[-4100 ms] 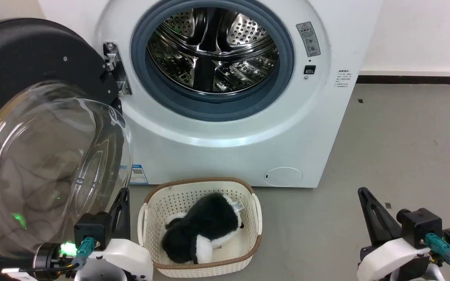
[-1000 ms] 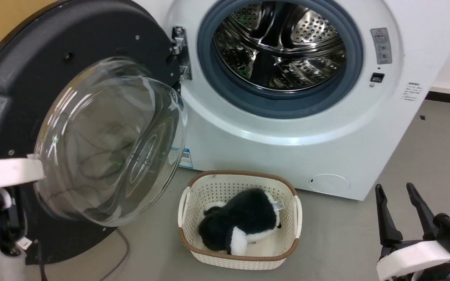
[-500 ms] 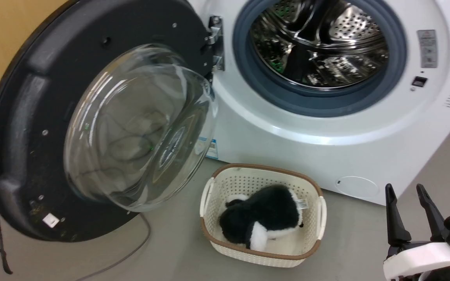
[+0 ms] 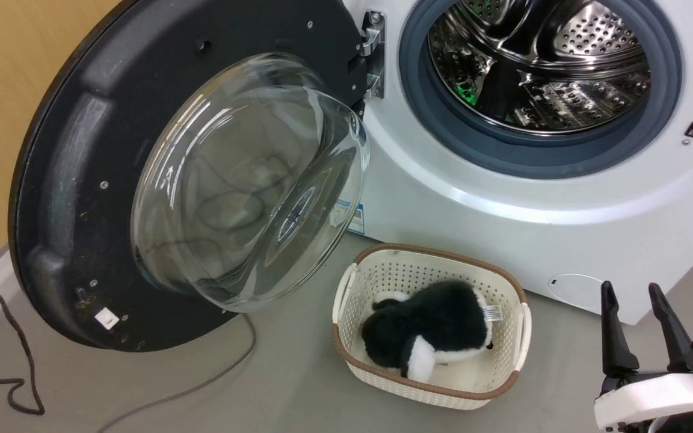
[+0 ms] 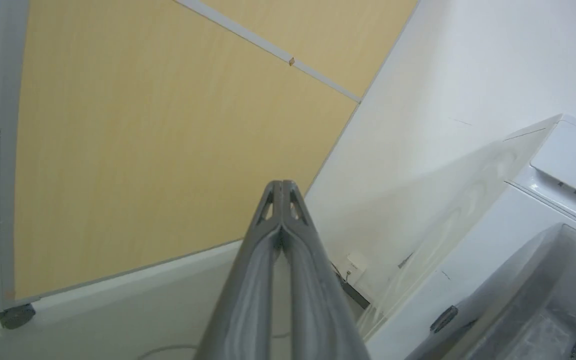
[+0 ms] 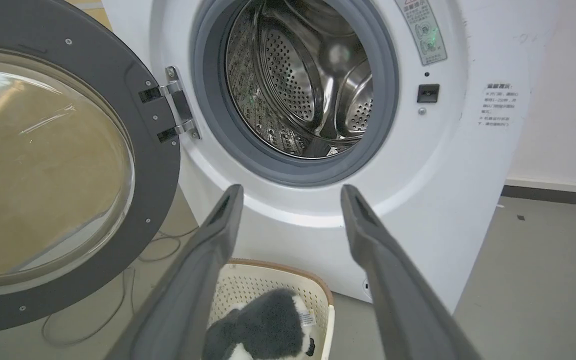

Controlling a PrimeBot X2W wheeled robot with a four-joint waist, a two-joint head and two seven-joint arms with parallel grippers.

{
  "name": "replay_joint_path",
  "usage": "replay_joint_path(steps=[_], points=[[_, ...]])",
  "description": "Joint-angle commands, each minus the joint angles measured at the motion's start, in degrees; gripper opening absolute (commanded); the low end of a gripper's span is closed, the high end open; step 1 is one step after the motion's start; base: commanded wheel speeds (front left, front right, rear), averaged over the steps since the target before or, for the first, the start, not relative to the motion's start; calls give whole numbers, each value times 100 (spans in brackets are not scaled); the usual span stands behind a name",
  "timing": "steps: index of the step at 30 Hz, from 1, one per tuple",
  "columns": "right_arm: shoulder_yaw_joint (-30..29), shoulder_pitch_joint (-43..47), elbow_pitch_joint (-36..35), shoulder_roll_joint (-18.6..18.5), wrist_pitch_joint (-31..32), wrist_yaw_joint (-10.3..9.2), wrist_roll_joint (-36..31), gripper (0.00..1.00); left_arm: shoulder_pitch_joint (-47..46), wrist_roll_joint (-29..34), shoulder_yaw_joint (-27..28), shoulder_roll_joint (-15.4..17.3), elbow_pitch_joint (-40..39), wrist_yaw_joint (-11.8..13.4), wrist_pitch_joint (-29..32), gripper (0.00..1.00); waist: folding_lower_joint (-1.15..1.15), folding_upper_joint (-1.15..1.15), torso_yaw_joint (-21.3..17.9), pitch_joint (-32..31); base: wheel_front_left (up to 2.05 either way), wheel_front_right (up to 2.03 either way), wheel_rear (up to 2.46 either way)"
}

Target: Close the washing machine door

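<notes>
Cam's swung left; washing machine door [image 4: 70,180] hangs wide open beside the washing machine [image 4: 503,228], whole swing left to do; left gripper [image 5: 281,187] pinched together, empty; right gripper [image 4: 630,286] spread, empty.

Washing machine door [image 4: 64,180]: black plastic rim, clear glossy glass. Washing machine [image 4: 473,204]: smooth white gloss; drum [image 4: 563,72] shiny perforated steel; gasket [image 4: 415,78] matt grey rubber. Basket [image 4: 431,394] cream plastic; toy [image 4: 437,334] fuzzy plush.
</notes>
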Motion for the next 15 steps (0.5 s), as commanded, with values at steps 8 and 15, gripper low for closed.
replay_joint_path(steps=[8, 15], points=[[-27, -98, 121, 18, -146, 4, 120, 100, 183, -1524, -1, -158, 282, -328, 1303, 0, 0, 0, 187, 137, 0, 0, 0], [23, -169, 109, 19, -230, 4, 201, 100, 737, -2564, -299, -192, -210, -377, 1896, 0, 0, 0, 282, 268, 0, 0, 0]])
